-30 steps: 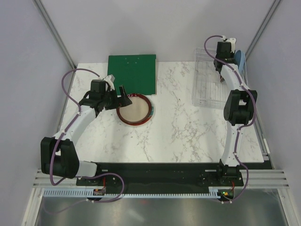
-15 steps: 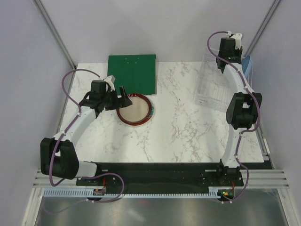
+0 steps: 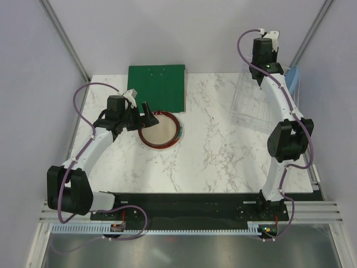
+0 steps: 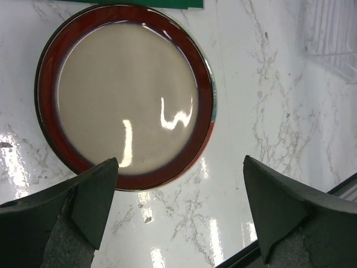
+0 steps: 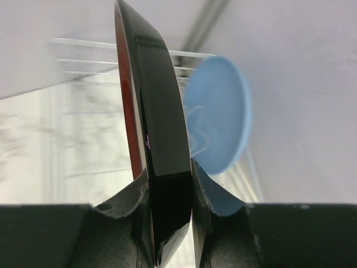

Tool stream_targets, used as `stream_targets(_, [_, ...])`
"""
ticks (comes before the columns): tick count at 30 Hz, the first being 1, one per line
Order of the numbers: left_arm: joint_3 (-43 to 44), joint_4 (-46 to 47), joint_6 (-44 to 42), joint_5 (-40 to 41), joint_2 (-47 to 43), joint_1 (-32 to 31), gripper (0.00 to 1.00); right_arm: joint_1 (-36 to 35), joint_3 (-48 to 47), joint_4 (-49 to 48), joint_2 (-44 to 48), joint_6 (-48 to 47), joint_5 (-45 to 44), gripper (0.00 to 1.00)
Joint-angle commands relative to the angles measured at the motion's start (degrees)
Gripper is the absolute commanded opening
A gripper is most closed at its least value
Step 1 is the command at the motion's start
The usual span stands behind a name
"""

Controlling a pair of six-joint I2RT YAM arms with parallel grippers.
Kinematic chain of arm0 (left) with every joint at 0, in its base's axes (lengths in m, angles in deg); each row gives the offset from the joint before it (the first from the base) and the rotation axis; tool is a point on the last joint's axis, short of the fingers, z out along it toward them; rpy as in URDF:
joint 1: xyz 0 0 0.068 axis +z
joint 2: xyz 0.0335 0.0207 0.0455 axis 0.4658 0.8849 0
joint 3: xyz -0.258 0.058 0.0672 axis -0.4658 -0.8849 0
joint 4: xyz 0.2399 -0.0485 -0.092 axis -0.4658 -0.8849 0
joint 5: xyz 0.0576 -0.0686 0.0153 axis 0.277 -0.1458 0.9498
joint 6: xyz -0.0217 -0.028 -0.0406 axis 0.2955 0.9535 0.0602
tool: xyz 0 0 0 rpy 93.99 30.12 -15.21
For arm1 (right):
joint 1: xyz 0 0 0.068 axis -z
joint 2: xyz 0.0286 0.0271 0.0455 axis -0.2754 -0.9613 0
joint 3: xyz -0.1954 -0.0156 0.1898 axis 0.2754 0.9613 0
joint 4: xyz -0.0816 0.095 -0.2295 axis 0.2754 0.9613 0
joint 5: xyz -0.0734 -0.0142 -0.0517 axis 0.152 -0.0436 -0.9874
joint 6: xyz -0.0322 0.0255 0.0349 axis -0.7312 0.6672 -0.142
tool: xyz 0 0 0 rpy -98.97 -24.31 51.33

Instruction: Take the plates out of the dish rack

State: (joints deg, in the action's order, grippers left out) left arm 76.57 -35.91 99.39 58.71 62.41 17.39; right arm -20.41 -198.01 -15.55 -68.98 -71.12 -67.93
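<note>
While my right end effector (image 5: pixel 167 190) pinches the red, dark-backed round plate (image 5: pixel 156 111), lift-out seems in hand; next, clear the transparent rack (image 3: pixel 251 106). My left end effector (image 4: pixel 178 190) gapes wide.

Bright even light, glare streaks on beige-centred plate (image 4: pixel 125 95)

no text, labels or numbers readable — none on anything.

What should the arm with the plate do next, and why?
Probably swing left toward the table middle. The right gripper is shut on an upright plate by the dish rack, and the blue plate stands close behind it.
</note>
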Motion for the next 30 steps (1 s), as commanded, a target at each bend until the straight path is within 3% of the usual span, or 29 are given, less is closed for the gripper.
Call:
stream_targets(1, [-1.34, 5.89, 3.48, -5.36, -3.95, -0.35, 1.0, -6.9, -1.64, -0.73, 11.92, 6.76, 9.01, 0.0])
stream_targets(10, [-8.27, 18.64, 10.6, -12.39, -7.91, -0.35, 1.0, -14.37, 10.48, 3.76, 25.8, 17.12, 29.77, 0.0])
stream_targets(17, [-15.21, 36.83, 19.82, -17.84, -8.26, -0.79, 1.0, -17.63, 25.5, -0.45, 37.23, 24.95, 39.61, 0.0])
stream_targets(23, [-18.12, 44.49, 23.78, -18.55, -8.17, -2.02, 1.0, -22.02, 33.77, -6.16, 41.02, 30.32, 44.89, 0.0])
stream_targets(30, [-19.88, 47.91, 24.67, -17.06, -6.5, -4.83, 1.0, -29.84, 35.63, -10.13, 41.37, 33.84, 45.69, 0.0])
